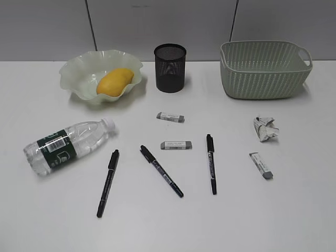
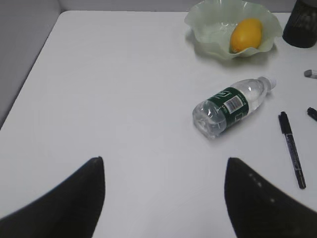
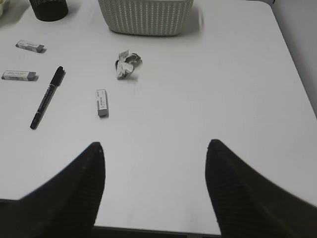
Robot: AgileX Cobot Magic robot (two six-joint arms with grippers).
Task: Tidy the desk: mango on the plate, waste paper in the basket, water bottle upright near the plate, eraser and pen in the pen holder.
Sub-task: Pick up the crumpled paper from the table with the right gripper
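The clear plastic water bottle (image 2: 232, 105) with dark green label lies on its side left of centre, cap toward the upper right, ahead of the left gripper (image 2: 163, 198), whose jaws stand released; the right gripper (image 3: 154, 191) also gapes, empty.

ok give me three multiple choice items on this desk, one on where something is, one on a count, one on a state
1. Where is the smooth yellow-orange mango?
A. in the pale green woven plastic basket
B. on the pale green ruffled plate
C. on the bare table

2. How many black marker pens lie on the table?
A. two
B. three
C. four

3. How is the clear plastic water bottle with the dark green label?
A. lying on its side
B. standing upright
C. inside the black wire-mesh pen holder

Answers: 1 B, the fruit sits inside the wavy dish. 2 B, three pens show in the exterior view. 3 A, its cap points sideways across the table.
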